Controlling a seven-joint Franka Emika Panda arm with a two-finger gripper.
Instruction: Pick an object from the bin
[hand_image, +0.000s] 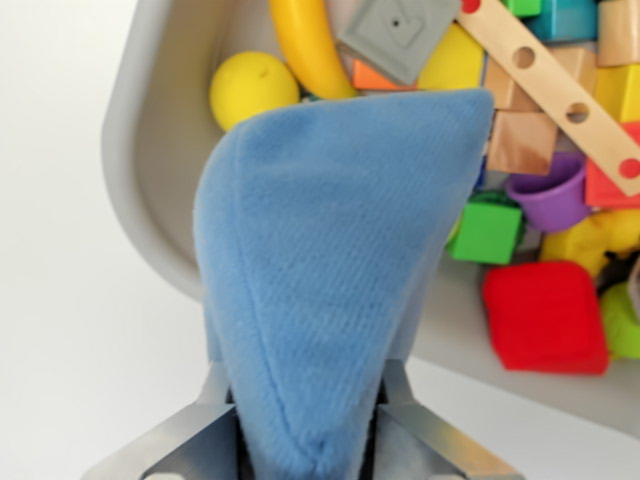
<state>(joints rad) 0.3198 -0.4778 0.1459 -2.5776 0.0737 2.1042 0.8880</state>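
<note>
A blue plush object fills the middle of the wrist view, its narrow end pinched between my gripper's metal fingers at the bottom edge. It hangs in front of the grey bin, covering part of its contents. Behind it in the bin lie a yellow ball, a yellow banana-shaped piece, a grey square block, a red soft cube, a green block, a purple cup and a wooden strip with holes.
More wooden and coloured blocks crowd the bin's upper right corner. The bin's rounded rim runs down the wrist view's left and along the lower right. A white surface lies outside the bin on the left and below.
</note>
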